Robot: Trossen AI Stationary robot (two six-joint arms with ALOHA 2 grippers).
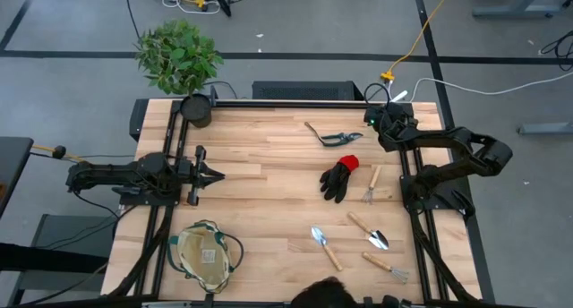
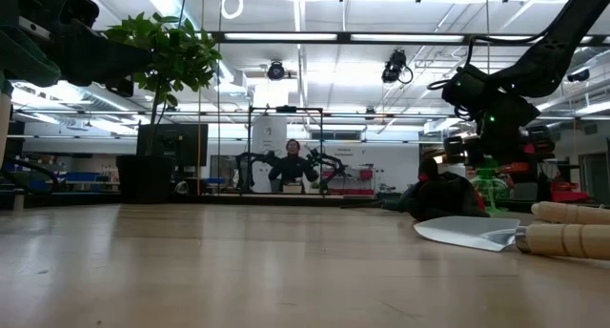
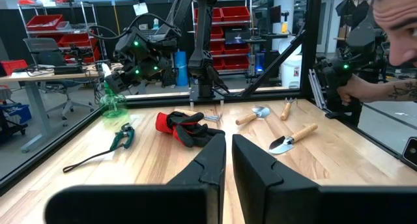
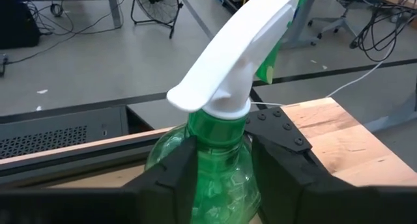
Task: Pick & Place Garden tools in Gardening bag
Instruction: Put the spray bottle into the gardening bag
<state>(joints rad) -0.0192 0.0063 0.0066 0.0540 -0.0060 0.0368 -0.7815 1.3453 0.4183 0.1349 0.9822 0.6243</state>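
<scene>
The green spray bottle (image 4: 218,165) with a white nozzle stands at the table's far right corner, and my right gripper (image 4: 221,175) is shut on it. In the left wrist view the bottle (image 3: 114,103) shows below that gripper (image 3: 133,71). A black glove with a red cuff (image 1: 338,178), pruning shears (image 1: 333,136), a hand fork (image 1: 372,184) and two trowels (image 1: 324,245) (image 1: 369,230) lie on the right half. The beige gardening bag (image 1: 206,254) sits near the front left. My left gripper (image 1: 215,174) waits shut at the left side, pointing level. My right gripper pinches the bottle's green body just under the neck (image 4: 218,142) between its two fingers (image 4: 176,175), one on each side. The fingers come from the table's near side, slanting slightly down. The bottle stays upright with the nozzle above the fingers; its base is hidden in the wrist view.
A second hand fork (image 1: 387,268) lies near the front right. A black pot (image 1: 196,109) stands at the far left corner, and a leafy plant (image 1: 179,57) behind it. A person's head (image 1: 327,295) shows at the near edge. Bare wood lies between bag and tools.
</scene>
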